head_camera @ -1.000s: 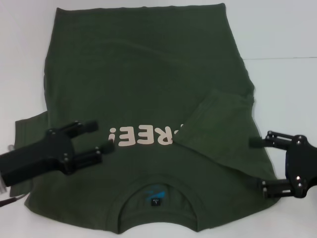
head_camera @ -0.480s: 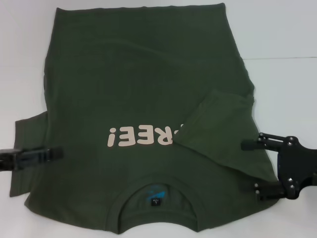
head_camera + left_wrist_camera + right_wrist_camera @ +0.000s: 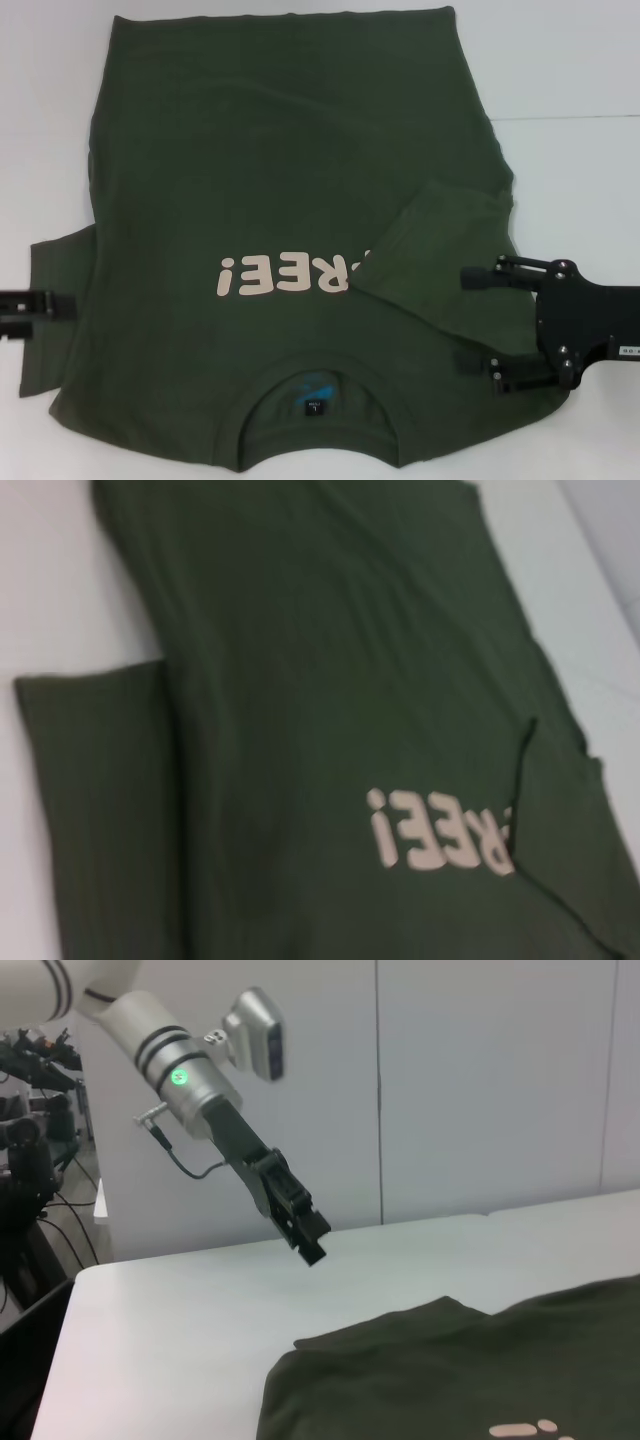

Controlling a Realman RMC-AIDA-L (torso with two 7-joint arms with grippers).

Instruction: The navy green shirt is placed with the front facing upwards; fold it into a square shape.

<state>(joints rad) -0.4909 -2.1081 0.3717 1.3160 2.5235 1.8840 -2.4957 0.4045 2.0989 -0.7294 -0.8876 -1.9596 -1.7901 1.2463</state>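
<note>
Shirt [image 3: 280, 200], head view: flat on white table [image 3: 570, 70], print up, collar [image 3: 318, 400] nearest robot; right sleeve [image 3: 440, 250] already folded inward over "FREE!" print [image 3: 285, 275], left sleeve [image 3: 55, 290] spread outward. Right gripper [image 3: 478, 322] over shirt's right edge near shoulder, fingers spread, nothing between them. Left gripper [image 3: 50, 305] at frame's left edge beside left sleeve; fingers open.

Left wrist view: shirt [image 3: 330, 680] with left sleeve [image 3: 90, 800] lying flat and unfolded; own fingers not shown.

Right wrist view: left gripper [image 3: 305, 1235] raised clear above table [image 3: 170, 1330], well apart from shirt [image 3: 450, 1370].

Step judged: side folds, one sleeve done. Next move likely calls for pinching left sleeve hem and carrying it inward across chest.
</note>
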